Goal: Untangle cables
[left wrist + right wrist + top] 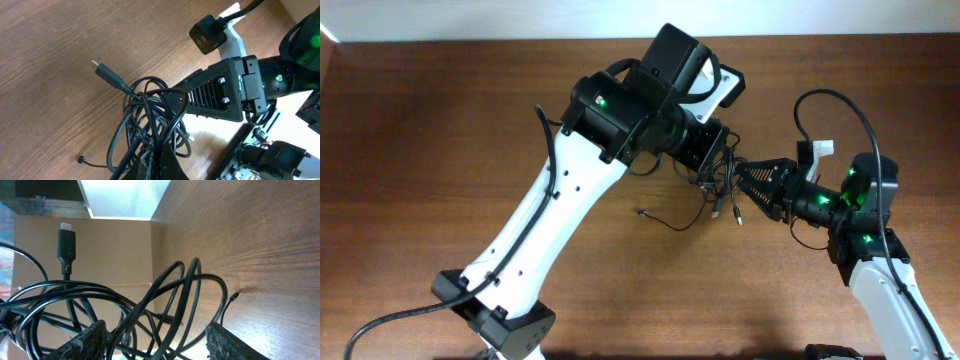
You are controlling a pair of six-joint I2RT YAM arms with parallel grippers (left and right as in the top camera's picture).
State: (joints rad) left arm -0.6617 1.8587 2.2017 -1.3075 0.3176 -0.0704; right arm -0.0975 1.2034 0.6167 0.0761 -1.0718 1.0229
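The cables (717, 190) are a knotted bundle of thin black cords held above the table between the two arms. One strand trails down to a small plug (642, 212) on the wood. My left gripper (162, 157) is shut on the bundle (150, 115); a USB plug (102, 71) sticks out at the upper left. My right gripper (742, 186) is open, its fingers spread around the bundle's loops (150, 305) without closing on them. A plug (66, 242) points up in the right wrist view. The right gripper's finger (210, 92) reaches into the coil in the left wrist view.
The brown wooden table (440, 150) lies below. The left arm (560, 220) crosses the middle diagonally; the right arm (880, 270) stands at the right edge. A white area (125, 197) shows past the table's edge.
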